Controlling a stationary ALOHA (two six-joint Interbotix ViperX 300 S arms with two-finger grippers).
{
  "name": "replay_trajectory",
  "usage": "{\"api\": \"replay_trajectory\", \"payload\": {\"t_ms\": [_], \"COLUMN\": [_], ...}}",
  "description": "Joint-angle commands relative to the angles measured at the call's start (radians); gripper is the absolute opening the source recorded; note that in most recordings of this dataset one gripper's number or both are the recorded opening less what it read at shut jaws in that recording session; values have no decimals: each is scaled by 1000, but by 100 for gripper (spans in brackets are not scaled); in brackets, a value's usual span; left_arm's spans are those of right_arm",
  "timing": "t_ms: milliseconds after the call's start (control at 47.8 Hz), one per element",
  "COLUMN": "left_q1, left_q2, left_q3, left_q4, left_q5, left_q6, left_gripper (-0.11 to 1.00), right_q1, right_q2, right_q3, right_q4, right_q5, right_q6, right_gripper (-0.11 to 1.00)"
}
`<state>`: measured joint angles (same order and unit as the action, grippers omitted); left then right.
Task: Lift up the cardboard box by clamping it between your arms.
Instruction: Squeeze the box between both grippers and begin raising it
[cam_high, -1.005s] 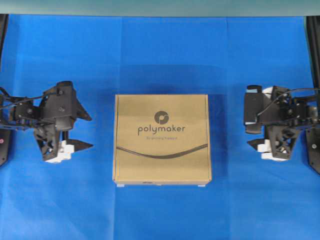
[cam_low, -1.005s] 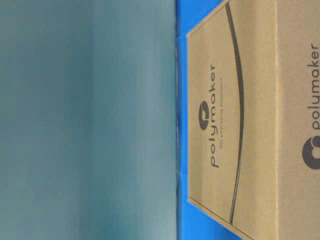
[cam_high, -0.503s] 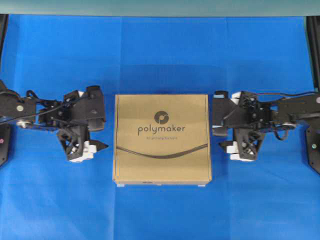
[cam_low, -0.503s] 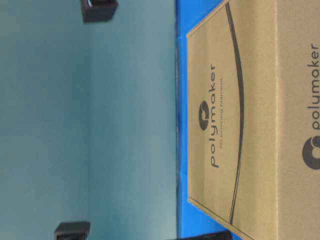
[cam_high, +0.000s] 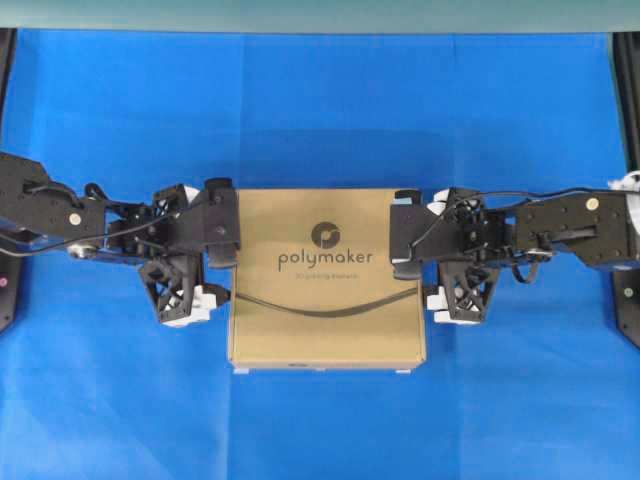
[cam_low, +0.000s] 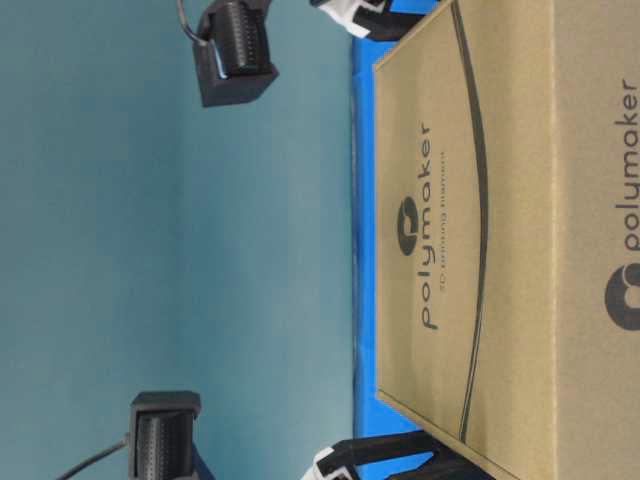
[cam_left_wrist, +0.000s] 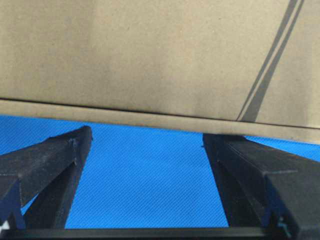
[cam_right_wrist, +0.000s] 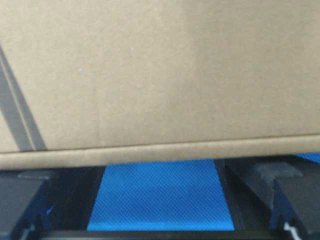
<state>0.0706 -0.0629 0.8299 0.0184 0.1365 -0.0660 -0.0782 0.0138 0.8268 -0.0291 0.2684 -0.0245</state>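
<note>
The cardboard box (cam_high: 327, 275) lies flat on the blue cloth, brown with a dark "polymaker" logo and a curved line. The table-level view shows its top and side (cam_low: 480, 240). My left gripper (cam_high: 230, 268) is at the box's left side, open, its fingertips reaching the side wall (cam_left_wrist: 150, 55). Only blue cloth lies between the left gripper's (cam_left_wrist: 146, 134) fingers. My right gripper (cam_high: 420, 272) is at the box's right side, also open. Its fingers straddle bare cloth below the box wall (cam_right_wrist: 160, 70). Whether either gripper presses on the box I cannot tell.
The blue cloth (cam_high: 320, 110) covers the table all around the box. A teal wall (cam_high: 320, 15) runs along the back edge. Black frame parts (cam_high: 625, 300) stand at the far left and right edges.
Both arms have moved inward from the table's sides until their grippers meet the box's left and right sides. The box has stayed where it was. Both grippers remain open.
</note>
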Motion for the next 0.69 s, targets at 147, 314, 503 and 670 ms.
{"api": "replay_trajectory", "payload": {"t_ms": [147,314,503,670], "left_q1": [2,8,17,17], "left_q2": [-3,-14,-52,-107], "left_q3": [-26,-41,-69,-110], "left_q4": [3,3,3,3], "left_q5": [3,32,83,164], "left_q6": [2,5,29,75], "left_gripper": [87,87,87,87], "right_q1": [2,-2,-5,-5], "right_q2": [0,-6,-38,-81], "right_q3": [-43,-52,-86,-126], "right_q4": [5,9,11,9], "right_q5": [-25,-20,32,133], "right_q6": [9,14,11,8], "right_gripper": [99,99,99,99]}}
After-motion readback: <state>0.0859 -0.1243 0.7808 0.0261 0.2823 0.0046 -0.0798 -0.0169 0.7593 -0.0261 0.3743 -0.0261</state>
